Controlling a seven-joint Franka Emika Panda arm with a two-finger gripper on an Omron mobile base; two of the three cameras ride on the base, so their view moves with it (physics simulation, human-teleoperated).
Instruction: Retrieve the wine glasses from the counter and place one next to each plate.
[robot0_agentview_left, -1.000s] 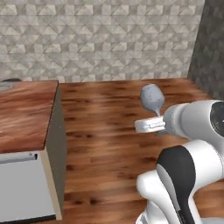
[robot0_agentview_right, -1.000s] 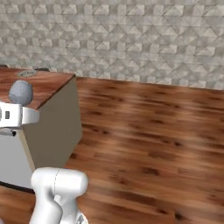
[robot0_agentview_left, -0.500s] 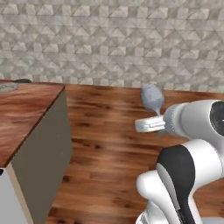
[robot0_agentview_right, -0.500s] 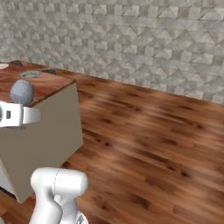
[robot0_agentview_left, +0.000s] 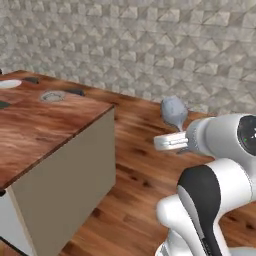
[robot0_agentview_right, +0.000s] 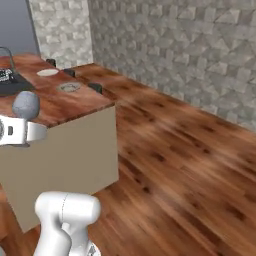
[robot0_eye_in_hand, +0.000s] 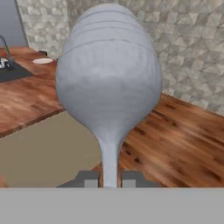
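Clamped on the thin stem of a wine glass (robot0_eye_in_hand: 109, 87), the claw (robot0_eye_in_hand: 109, 178) carries it upright in the air, its two dark fingertips (robot0_eye_in_hand: 89, 178) pinching the stem from both sides. That blue-grey goblet rides above the wooden floor (robot0_agentview_right: 190, 150), off to the side of the bench (robot0_agentview_left: 45, 125) and not touching it. Out on the reddish-brown bench top lie a grey ringed plate (robot0_agentview_left: 52, 95) nearer the corner and a white plate (robot0_agentview_right: 48, 72) farther along, with small dark objects (robot0_agentview_right: 95, 88) beside them. A dark sink (robot0_eye_in_hand: 11, 71) sits in the far end of the bench. Behind everything runs a wall of grey patterned tile (robot0_agentview_left: 150, 45).
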